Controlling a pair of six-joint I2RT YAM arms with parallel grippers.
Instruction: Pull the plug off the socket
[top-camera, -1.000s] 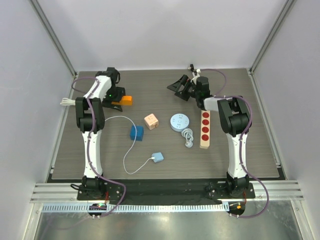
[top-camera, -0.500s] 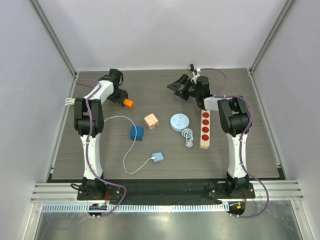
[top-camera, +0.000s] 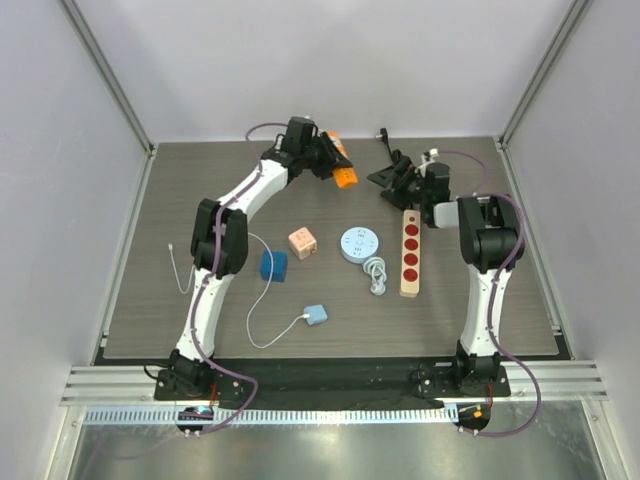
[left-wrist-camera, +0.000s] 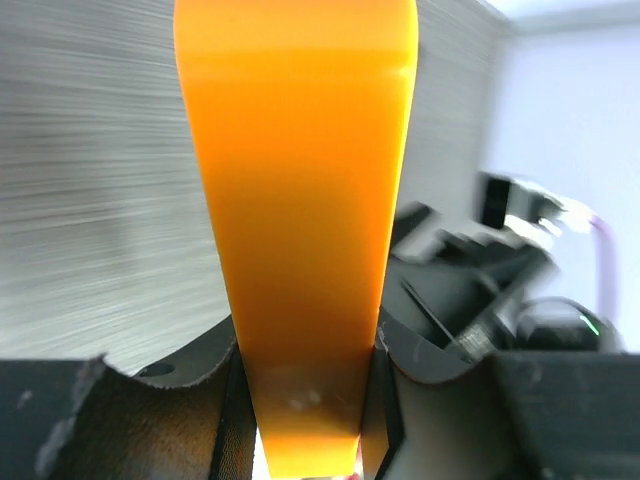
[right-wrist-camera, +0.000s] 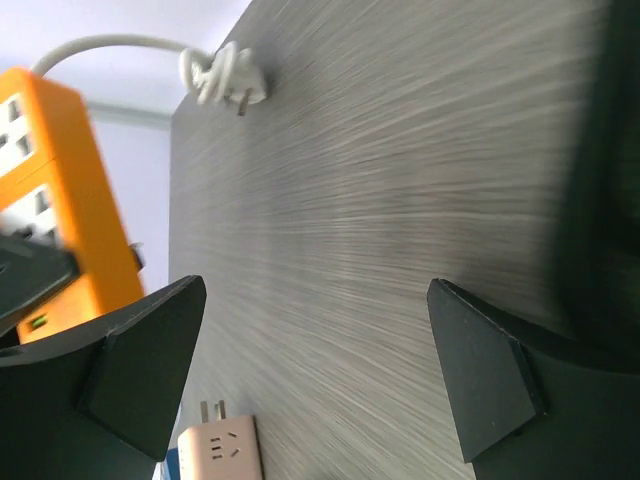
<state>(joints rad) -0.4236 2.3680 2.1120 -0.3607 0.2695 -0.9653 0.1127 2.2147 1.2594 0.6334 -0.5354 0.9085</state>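
Note:
My left gripper (top-camera: 330, 160) is shut on the orange socket block (top-camera: 343, 172) and holds it above the back centre of the table. In the left wrist view the orange socket block (left-wrist-camera: 300, 150) fills the frame between the fingers (left-wrist-camera: 232, 400). My right gripper (top-camera: 396, 178) stands open just right of it, with nothing between its fingers (right-wrist-camera: 140, 360). From the right wrist the orange socket block (right-wrist-camera: 60, 200) shows at the left. A white plug (right-wrist-camera: 225, 80) with bare prongs shows beyond it, on the block's own white cord. Another thin cable (top-camera: 181, 268) lies at the far left.
A wooden strip with red sockets (top-camera: 410, 252) lies below the right gripper. A round grey socket (top-camera: 358, 243), a coiled white cord (top-camera: 376, 272), a pink cube adapter (top-camera: 302, 243), a blue cube (top-camera: 273, 265) and a light blue adapter (top-camera: 315, 315) with a white lead sit mid-table.
The left gripper closed on the orange socket block and swung it from the back left to the back centre. The white plug moved along with the block. The right gripper shifted slightly right.

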